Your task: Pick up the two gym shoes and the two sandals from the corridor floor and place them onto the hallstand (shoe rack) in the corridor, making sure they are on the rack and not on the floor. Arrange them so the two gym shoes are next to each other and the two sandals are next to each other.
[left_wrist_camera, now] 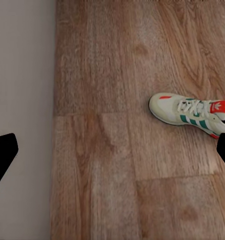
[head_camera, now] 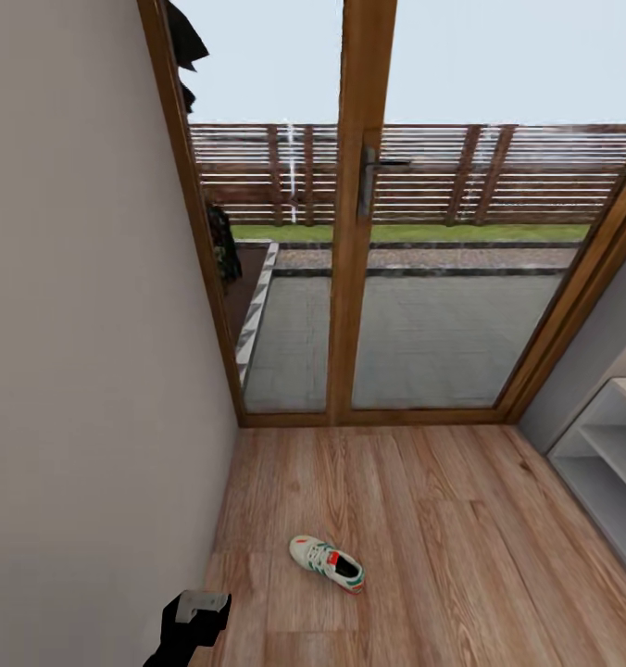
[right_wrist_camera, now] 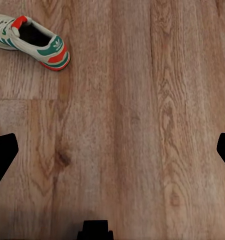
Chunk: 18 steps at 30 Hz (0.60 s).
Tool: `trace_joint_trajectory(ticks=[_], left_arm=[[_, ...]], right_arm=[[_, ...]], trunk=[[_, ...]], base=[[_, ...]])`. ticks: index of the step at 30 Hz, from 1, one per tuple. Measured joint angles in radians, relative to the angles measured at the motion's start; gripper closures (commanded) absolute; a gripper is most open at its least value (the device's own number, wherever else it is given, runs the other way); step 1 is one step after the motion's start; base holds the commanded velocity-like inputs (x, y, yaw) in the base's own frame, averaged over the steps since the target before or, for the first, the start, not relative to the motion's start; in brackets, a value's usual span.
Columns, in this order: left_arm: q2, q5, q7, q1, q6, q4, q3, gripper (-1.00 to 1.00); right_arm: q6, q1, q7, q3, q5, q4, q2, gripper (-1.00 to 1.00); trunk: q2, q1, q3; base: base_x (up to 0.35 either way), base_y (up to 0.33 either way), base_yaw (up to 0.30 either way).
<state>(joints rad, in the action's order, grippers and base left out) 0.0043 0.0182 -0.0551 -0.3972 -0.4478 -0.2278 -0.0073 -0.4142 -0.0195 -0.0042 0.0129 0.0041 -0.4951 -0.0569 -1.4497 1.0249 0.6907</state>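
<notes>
Out on open planks — gym shoe [head_camera: 327,562] lies alone.

A plain off-white wall [head_camera: 91,352] runs along the left side of the corridor and meets a light brown wood-grain plank floor [head_camera: 424,519], whose boards run toward the far end. That end is closed by a glazed double door in a warm wooden frame [head_camera: 361,232], with a dark metal lever handle [head_camera: 373,176] on the central stile. Through the glass show a grey paved terrace [head_camera: 424,333], a strip of grass [head_camera: 406,232], a horizontal slatted wooden fence [head_camera: 424,171] and a pale, even sky [head_camera: 498,56]. On the right a grey wall [head_camera: 591,352] slants in. The light is soft, flat daylight without hard shadows.
</notes>
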Motion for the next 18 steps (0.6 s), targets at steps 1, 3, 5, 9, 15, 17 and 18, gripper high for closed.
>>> trace_joint_trajectory(ticks=[1,3,5,9,15,17,18], left_arm=[[0.000,0.000,0.000,0.000,0.000,0.000,0.000,-1.00],[0.000,0.000,-0.001,-0.001,0.000,0.000,0.000,-1.00],[0.000,0.000,-0.001,-0.001,0.000,0.000,0.000,-1.00],[0.000,0.000,-0.001,0.000,-0.001,0.000,0.000,-1.00],[0.000,0.000,-0.001,0.000,-0.001,0.000,0.000,-1.00],[0.000,0.000,-0.001,0.000,-0.001,0.000,0.000,-1.00],[0.000,0.000,-0.001,0.000,-0.001,0.000,0.000,-1.00]], right_arm=[[0.000,0.000,0.000,0.000,0.000,0.000,0.000,-1.00],[0.000,0.000,0.000,0.000,0.000,0.000,0.000,-1.00],[0.000,0.000,0.000,0.000,0.000,0.000,0.000,-1.00],[0.000,0.000,0.000,0.000,0.000,0.000,0.000,-1.00],[0.000,0.000,0.000,0.000,0.000,0.000,0.000,-1.00],[0.000,0.000,0.000,0.000,0.000,0.000,0.000,-1.00],[0.000,0.000,0.000,0.000,0.000,0.000,0.000,-1.00]], trunk=[[0.000,0.000,0.000],[0.000,0.000,0.000],[0.000,0.000,0.000],[0.000,0.000,0.000],[0.000,0.000,0.000],[0.000,0.000,0.000],[0.000,0.000,0.000]], base=[[0.146,0.000,0.000],[0.185,0.000,0.000],[0.261,0.000,0.000],[0.226,0.000,0.000],[0.094,0.000,0.000],[0.018,0.000,0.000],[0.013,0.000,0.000]])
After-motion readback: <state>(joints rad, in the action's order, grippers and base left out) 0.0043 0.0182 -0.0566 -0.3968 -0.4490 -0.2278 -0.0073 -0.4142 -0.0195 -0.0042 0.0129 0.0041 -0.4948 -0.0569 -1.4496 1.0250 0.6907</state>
